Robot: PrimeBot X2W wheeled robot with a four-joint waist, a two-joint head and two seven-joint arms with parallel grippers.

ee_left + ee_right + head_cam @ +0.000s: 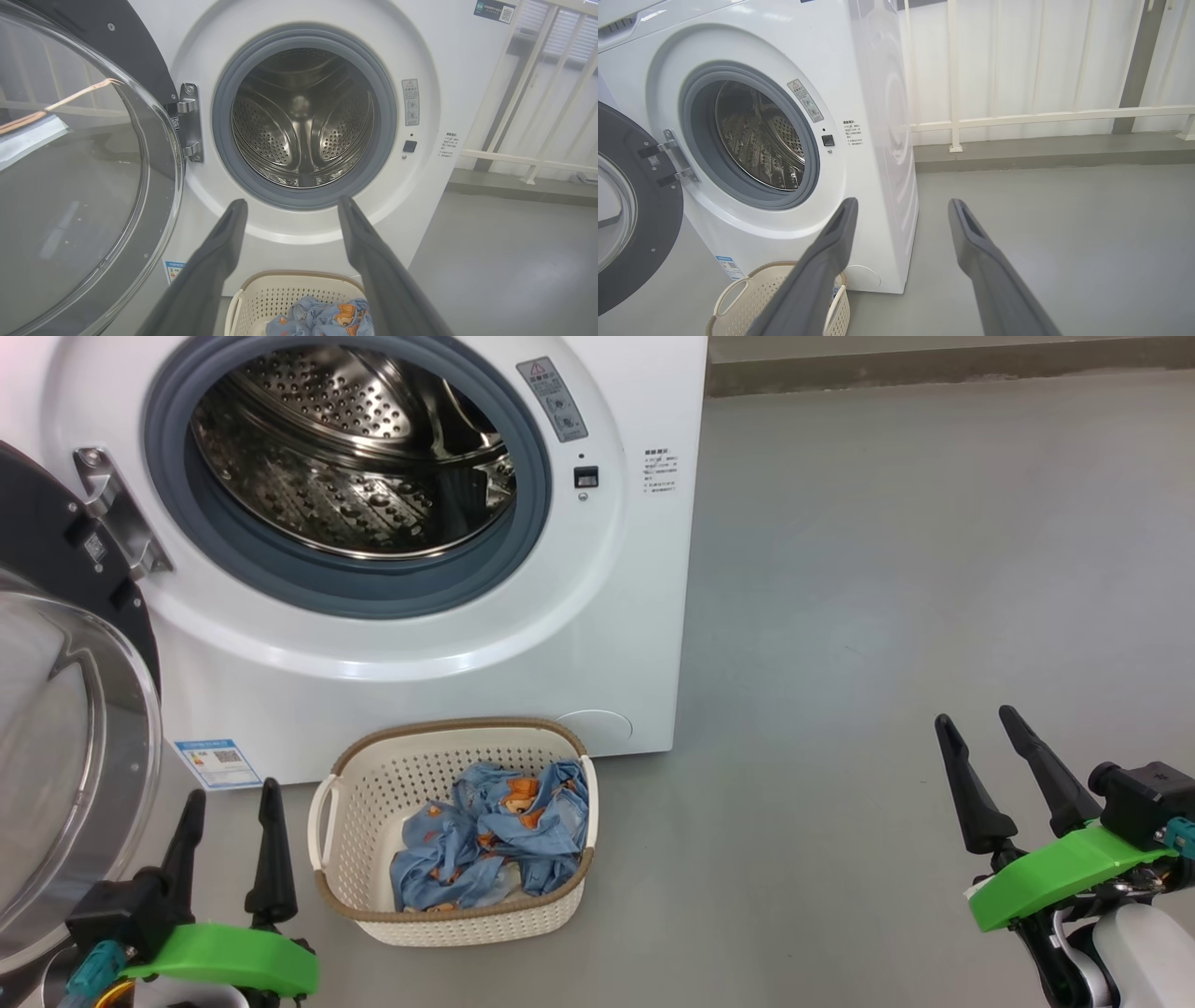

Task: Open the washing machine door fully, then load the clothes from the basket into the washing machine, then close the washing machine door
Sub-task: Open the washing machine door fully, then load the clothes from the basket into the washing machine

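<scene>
The washing machine door (65,756) stands open, clothes (495,831) in the basket (373,793); we hold left tool (233,789) and right tool (976,715) wide, empty.

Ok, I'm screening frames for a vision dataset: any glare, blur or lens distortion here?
Head view: sharp; reflections on the round black door's clear glass window. Left wrist view: that glass mirrors an orange streak; left pincer looks soft. Right wrist view: big white washing machine leans, wide-angle bulge.
</scene>
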